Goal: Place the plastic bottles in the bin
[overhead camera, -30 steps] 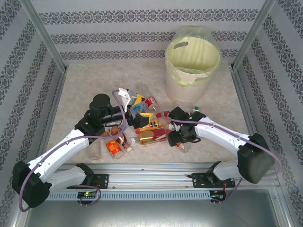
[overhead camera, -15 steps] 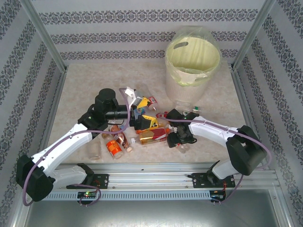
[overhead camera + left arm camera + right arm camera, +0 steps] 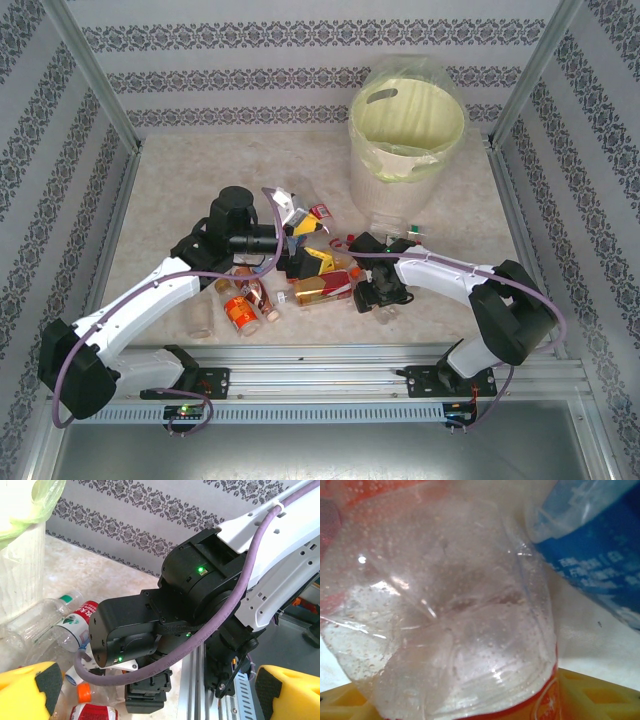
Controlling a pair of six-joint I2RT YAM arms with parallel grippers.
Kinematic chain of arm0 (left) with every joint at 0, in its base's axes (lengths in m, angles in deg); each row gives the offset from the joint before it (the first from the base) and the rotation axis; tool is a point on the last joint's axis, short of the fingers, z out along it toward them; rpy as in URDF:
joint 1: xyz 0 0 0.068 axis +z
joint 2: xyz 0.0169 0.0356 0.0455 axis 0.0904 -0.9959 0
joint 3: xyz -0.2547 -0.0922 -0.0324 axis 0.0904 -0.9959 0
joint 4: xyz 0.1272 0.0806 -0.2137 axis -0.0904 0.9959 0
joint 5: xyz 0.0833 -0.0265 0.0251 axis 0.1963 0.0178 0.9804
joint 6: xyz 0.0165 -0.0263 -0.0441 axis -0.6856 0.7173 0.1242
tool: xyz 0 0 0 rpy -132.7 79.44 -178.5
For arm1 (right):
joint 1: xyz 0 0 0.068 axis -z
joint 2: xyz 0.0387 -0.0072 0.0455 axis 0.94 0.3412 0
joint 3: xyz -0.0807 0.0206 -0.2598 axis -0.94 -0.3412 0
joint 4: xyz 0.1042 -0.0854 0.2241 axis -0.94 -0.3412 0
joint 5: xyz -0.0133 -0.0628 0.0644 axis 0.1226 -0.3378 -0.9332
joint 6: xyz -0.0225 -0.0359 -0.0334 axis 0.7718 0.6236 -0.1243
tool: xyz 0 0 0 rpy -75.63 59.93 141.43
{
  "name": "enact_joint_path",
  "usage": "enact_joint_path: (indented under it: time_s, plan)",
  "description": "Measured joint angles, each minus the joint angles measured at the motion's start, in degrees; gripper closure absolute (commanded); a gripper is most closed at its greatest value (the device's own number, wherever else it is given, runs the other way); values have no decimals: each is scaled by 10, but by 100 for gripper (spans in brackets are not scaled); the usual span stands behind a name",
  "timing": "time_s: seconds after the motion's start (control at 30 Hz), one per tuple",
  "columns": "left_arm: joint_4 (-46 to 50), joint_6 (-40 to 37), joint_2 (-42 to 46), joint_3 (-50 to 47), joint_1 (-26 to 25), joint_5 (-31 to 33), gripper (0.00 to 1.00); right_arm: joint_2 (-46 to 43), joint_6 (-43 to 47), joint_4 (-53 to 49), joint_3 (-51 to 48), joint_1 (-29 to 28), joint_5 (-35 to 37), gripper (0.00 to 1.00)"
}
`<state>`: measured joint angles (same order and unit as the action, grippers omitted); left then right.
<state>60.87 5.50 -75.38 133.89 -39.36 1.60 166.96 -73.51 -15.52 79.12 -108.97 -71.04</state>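
The plastic bottles (image 3: 300, 275) lie in a loose heap on the bench (image 3: 180, 190), near its front edge and between the two arms. The bin (image 3: 385, 190) stands close behind the heap at the back of the bench, right of centre, upright, with a clear bag (image 3: 425, 75) lining it and puffing up over its rim.

The left gripper (image 3: 310, 238) hangs over the left side of the heap with its jaws released. In the left wrist view its yellow fingertips (image 3: 27, 687) sit at opposite bottom corners with nothing between them. That view looks across at the right arm's black wrist (image 3: 165, 620) and, beyond it, a green-capped bottle (image 3: 47, 617) lying beside the base of the bin.

The right gripper (image 3: 378, 292) is pressed down into the right side of the heap, just beside an orange bottle (image 3: 322, 288). Its wrist view shows a crushed clear bottle (image 3: 450, 610) with a red band at its lower edge, lying between the yellow fingers (image 3: 600, 695). A blue-labelled bottle (image 3: 600, 545) lies against it. Whether these jaws are clenched on the clear bottle cannot be told.
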Motion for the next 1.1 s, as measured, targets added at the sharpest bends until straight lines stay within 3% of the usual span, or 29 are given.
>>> enact_joint_path:
  time_s: [0.23,0.67,1.1]
  plan:
    - [2,0,-1,0,0,1,0,-16,-8,4,-2,0,-7,43]
    - [-9,1,4,-3,-3,19,0,-170,-10,-1,19,3,-47,47]
    - [-77,17,67,-50,-3,76,0,-280,-12,0,92,24,-61,50]
